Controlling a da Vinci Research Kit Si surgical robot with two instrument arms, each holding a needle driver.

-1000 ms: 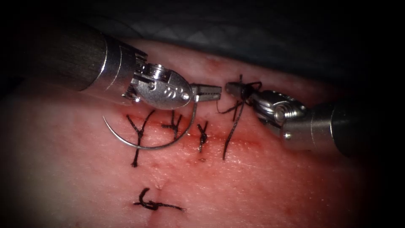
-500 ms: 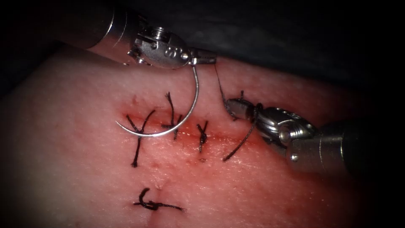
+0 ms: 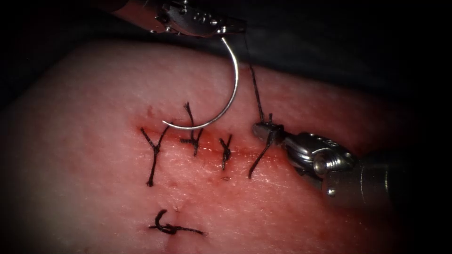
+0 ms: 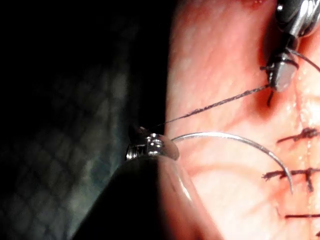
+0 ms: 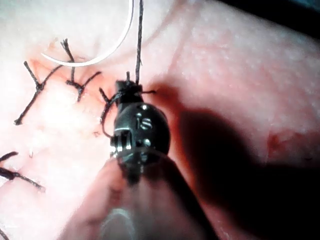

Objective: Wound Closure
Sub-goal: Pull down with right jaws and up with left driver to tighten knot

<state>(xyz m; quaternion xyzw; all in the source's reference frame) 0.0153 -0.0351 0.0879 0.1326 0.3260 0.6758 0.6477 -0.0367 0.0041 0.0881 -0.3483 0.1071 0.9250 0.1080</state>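
The left tool (image 3: 233,29) has risen, clamped on the needle (image 3: 225,101) at its tail, clear of the tissue (image 3: 94,141); the thread (image 3: 255,89) draws taut from the right tool (image 3: 264,131), closed on it at the cut (image 3: 245,151); the knot is probably tightening.

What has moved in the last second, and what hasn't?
The left pincer has risen up and away from the tissue, carrying the needle by its thread end and stretching the thread tight. The right pincer sank slightly toward the cut, still clamping the thread. The finished stitches are unchanged.
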